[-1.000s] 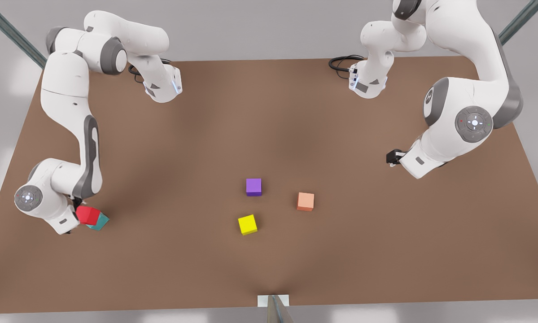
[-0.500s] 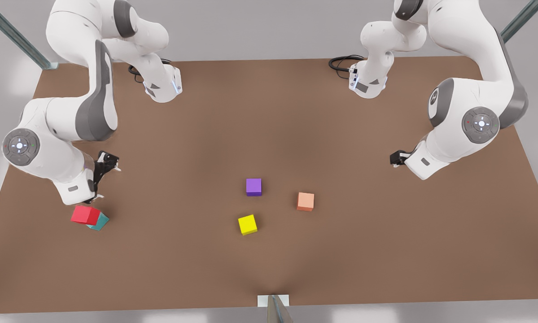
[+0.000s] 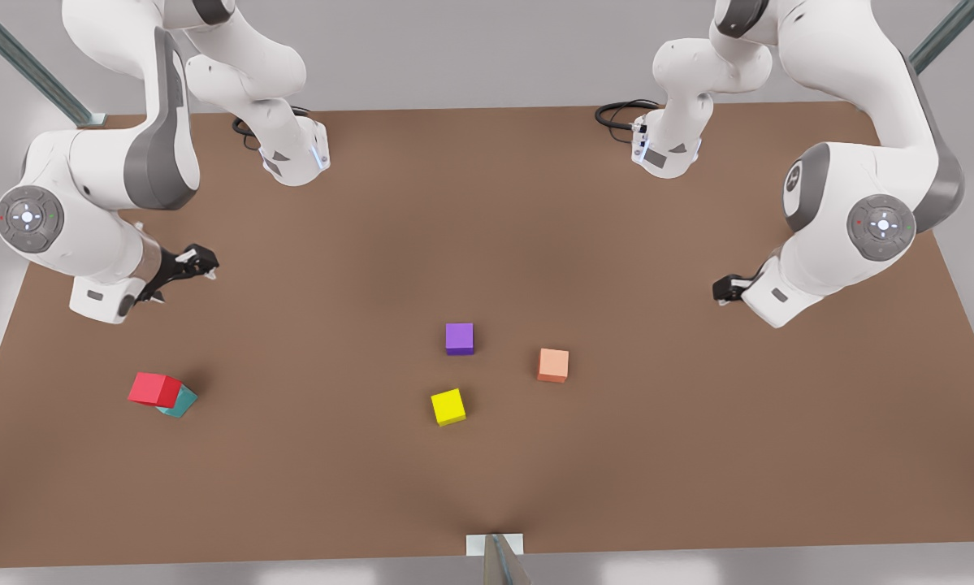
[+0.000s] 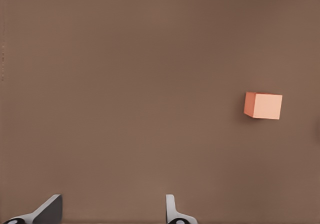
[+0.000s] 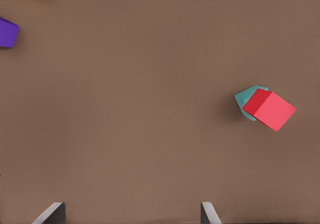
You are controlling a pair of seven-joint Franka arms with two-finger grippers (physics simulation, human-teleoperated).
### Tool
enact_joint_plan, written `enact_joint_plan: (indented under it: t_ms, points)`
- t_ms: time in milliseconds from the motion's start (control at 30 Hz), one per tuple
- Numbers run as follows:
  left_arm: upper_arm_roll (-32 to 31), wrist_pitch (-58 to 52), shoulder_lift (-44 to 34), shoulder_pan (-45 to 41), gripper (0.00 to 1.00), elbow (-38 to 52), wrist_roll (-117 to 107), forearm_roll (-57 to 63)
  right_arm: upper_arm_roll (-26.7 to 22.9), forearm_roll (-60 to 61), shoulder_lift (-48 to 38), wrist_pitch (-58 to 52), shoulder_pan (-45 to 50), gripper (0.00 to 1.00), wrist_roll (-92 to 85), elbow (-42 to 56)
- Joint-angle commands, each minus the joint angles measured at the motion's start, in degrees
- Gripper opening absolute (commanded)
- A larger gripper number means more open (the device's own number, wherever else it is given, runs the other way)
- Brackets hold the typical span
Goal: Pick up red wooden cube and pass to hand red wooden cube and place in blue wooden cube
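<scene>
Brown table carries three loose cubes near mid-table; purple cube sits farthest back; salmon-orange cube lies toward the front view's right of it; yellow cube is nearest the front edge, slightly rotated; all three apart, none touching

The flat brown table top looked matt and smooth, without visible grain. The small bright red cube, the teal cube under it, the purple cube, the yellow cube and the salmon-orange cube all showed plain, even, matt faces. The white arm shells looked like smooth, faintly glossy plastic with grey joint bands.
</scene>
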Motion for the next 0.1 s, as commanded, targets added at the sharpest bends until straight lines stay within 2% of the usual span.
enact_joint_plan:
  t_ms: [0,67]
  points:
    - [0.0,0.3,-0.1,0.0,1.0,0.0,-0.1,0.0,0.0,0.0,0.1,0.1,0.0,1.0,27.5,0.1]
    - [-0.1,0.3,-0.1,-0.1,1.0,0.0,-0.2,-0.3,0.0,0.1,0.1,0.1,0.0,1.0,27.4,0.1]
